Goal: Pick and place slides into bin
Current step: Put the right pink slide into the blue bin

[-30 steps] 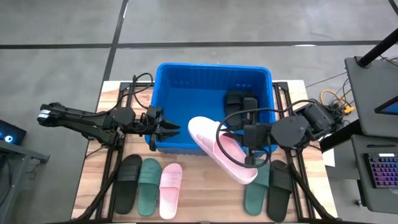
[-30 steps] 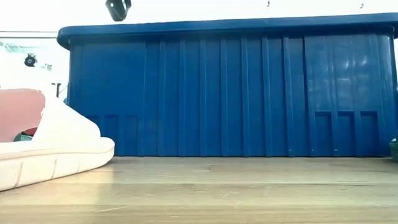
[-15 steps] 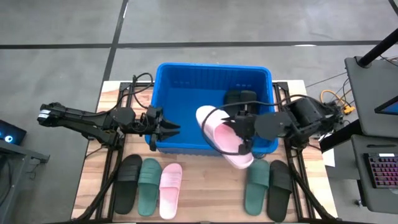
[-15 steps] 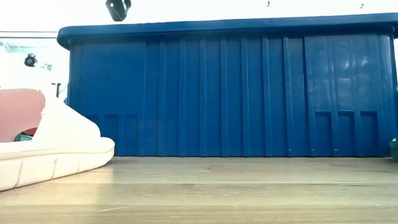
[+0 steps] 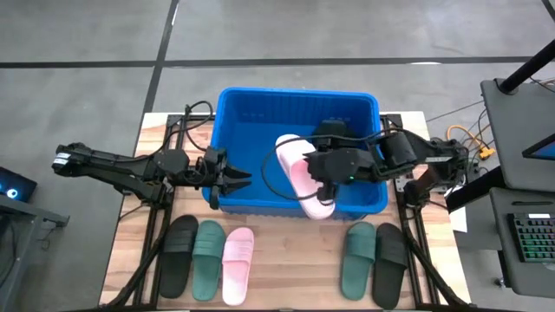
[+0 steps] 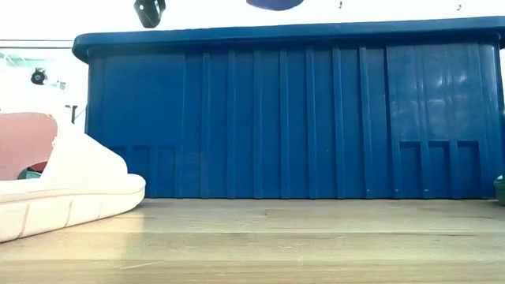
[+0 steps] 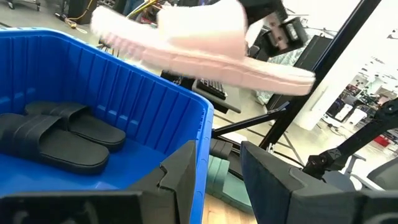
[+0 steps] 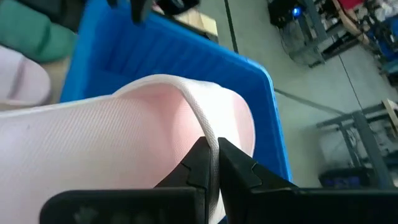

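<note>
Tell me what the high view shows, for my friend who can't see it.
The right gripper holds a light pink slide above the blue bin, which has black slides inside. The left gripper waits at the bin's near left corner, and five more slides lie on the table.

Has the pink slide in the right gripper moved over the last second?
Yes. In the high view, the right gripper has carried the pink slide from over the table in front of the bin to above its inside.

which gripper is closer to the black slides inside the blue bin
Right. The right gripper holds the pink slide over the bin, beside the black slides. The left gripper hangs at the bin's opposite side.
</note>
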Available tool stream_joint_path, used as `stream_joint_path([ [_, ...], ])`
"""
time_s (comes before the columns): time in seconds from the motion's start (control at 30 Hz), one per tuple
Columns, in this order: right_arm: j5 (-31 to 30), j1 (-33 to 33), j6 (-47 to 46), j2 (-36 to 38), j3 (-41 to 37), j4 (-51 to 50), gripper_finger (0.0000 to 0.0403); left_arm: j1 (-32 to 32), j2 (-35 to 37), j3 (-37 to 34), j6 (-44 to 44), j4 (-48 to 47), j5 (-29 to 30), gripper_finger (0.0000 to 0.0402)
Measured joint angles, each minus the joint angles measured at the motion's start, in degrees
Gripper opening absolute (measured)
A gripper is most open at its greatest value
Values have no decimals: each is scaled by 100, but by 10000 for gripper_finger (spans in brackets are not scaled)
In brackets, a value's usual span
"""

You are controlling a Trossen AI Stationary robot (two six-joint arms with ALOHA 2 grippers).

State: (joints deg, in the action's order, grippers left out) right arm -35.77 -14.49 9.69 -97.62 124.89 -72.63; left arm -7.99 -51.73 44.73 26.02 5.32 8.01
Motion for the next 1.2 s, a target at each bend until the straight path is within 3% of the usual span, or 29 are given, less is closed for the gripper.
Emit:
stream_joint_path([
  [0.9,-22,969,477,4,-1136,613,13,-1,228,0,-249,-193,-2,111],
  [1.2,5,1212,867,9,-1713,1370,13,0,228,0,-247,-197,-3,111],
])
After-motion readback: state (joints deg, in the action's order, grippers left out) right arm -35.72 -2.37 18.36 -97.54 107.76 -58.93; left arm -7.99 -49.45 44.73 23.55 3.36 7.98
